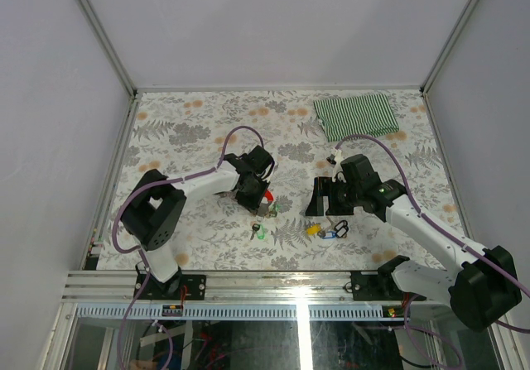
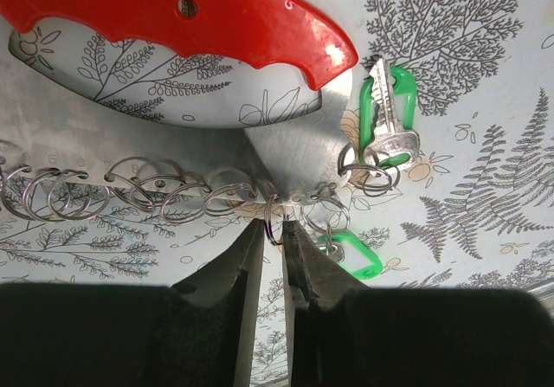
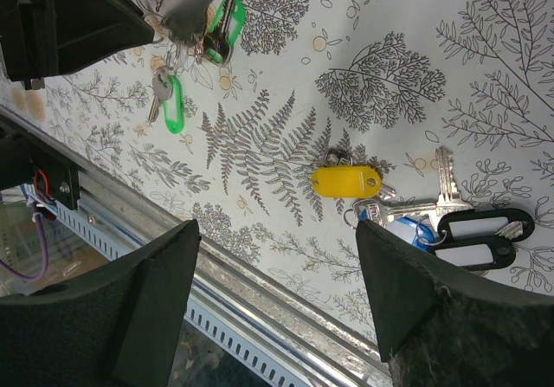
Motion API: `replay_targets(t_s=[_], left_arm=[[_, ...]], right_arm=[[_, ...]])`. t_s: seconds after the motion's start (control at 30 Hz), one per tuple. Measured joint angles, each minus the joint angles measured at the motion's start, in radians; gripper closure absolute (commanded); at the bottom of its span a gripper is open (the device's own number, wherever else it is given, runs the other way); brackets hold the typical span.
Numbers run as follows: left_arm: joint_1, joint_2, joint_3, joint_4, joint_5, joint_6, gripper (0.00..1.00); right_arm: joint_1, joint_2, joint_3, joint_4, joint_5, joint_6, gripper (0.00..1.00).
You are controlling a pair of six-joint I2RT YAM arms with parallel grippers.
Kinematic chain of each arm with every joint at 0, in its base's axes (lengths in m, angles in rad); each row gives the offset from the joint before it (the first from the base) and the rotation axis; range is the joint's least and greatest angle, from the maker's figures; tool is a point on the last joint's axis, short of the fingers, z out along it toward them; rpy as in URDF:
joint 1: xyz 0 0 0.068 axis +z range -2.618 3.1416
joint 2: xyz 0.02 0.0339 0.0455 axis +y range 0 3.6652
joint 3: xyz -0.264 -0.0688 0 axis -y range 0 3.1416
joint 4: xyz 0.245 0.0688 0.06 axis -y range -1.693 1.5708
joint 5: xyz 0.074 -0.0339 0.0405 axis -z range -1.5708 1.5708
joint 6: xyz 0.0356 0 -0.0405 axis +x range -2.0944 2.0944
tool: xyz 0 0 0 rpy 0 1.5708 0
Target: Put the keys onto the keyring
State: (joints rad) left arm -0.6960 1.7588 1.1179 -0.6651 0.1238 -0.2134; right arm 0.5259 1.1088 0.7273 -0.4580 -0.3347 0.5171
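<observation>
The left gripper is pinching a thin wire loop of the keyring, its glossy red clip curving just ahead, while the right gripper is gaping wide, plastic-headed keys lying just beyond its fingertips.

Green keys beside red keyring

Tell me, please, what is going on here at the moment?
The left pincer pinches a ring of the chain on the keyring, below its red clip. Two green keys lie at that end of the chain, seemingly linked to its rings. The right pincer hangs open above the yellow key, blue key and black-tagged keys, which lie loose on the table, none picked up yet.
</observation>
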Motion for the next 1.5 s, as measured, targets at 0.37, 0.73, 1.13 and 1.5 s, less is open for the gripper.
replay_targets(t_s=[0.37, 0.73, 1.13, 1.5], left_arm=[[-0.005, 0.017, 0.000, 0.001, 0.000, -0.013, 0.87], [-0.010, 0.019, 0.000, 0.004, -0.001, -0.018, 1.00], [-0.032, -0.198, 0.002, 0.018, -0.055, -0.006, 1.00], [-0.099, -0.394, 0.003, 0.044, -0.092, 0.047, 1.00]], right_arm=[[0.000, 0.000, 0.000, 0.000, 0.000, 0.000, 0.20], [0.000, 0.000, 0.000, 0.000, 0.000, 0.000, 0.20], [0.003, -0.185, 0.002, 0.027, 0.081, -0.001, 0.14], [0.004, -0.370, 0.003, 0.132, 0.195, -0.013, 0.12]])
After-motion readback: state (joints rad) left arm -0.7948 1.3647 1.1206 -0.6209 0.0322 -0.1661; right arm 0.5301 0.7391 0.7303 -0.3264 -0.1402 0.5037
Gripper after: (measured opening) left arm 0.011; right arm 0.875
